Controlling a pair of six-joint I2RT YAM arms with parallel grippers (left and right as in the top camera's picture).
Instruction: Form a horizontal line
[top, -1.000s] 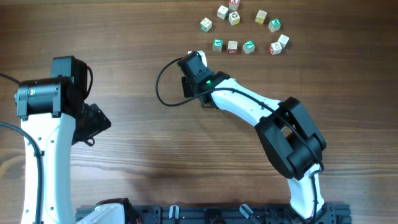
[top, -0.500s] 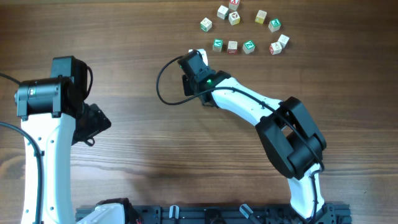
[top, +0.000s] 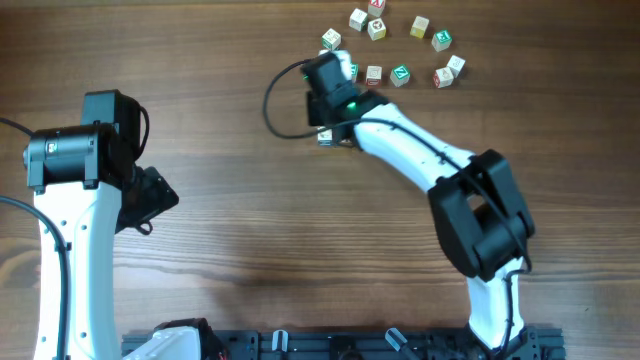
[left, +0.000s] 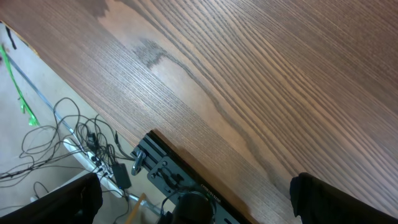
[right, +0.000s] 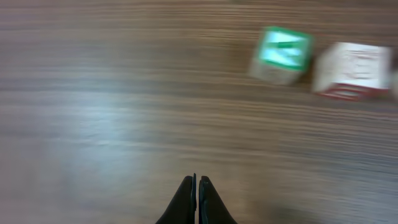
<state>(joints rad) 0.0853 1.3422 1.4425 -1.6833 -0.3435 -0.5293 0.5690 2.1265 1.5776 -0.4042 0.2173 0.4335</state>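
Hovering clenched and empty, the right gripper (right: 198, 186) is just short of the horizontal line (right: 283, 53). It lies ahead, off to the side

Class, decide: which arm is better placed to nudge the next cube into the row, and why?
Right. Its shut fingers sit close to the left end of the row of cubes; the left arm stands far off over bare wood.

A brown, wood-grain tabletop (top: 220, 220) fills most of each view, with a soft pale glare on its boards. A black metal rail (left: 163, 163) runs along one edge. Beyond it lies a pale floor (left: 25, 168) with tangled black cables (left: 74, 134) and what may be a green cord (left: 15, 81).
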